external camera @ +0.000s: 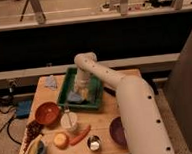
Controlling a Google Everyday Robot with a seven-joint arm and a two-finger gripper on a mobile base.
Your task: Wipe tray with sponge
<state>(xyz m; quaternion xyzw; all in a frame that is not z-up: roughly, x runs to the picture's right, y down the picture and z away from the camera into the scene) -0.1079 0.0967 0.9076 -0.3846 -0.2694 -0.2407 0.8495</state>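
Though whether clamped or loose cannot be told, gripper (81,86) low inside one green tray (64,89), just above one sponge (83,98) at near end. Tray's long axis near-to-far, leaning right. Alongside: one red bowl (47,114), one purple bowl (118,131), one carrot (80,135).

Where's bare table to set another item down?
Bare wood between green tray, white cup and purple bowl; a strip between blue cloth and red bowl. Near-left corner is crowded. The pincer is down inside the tray.
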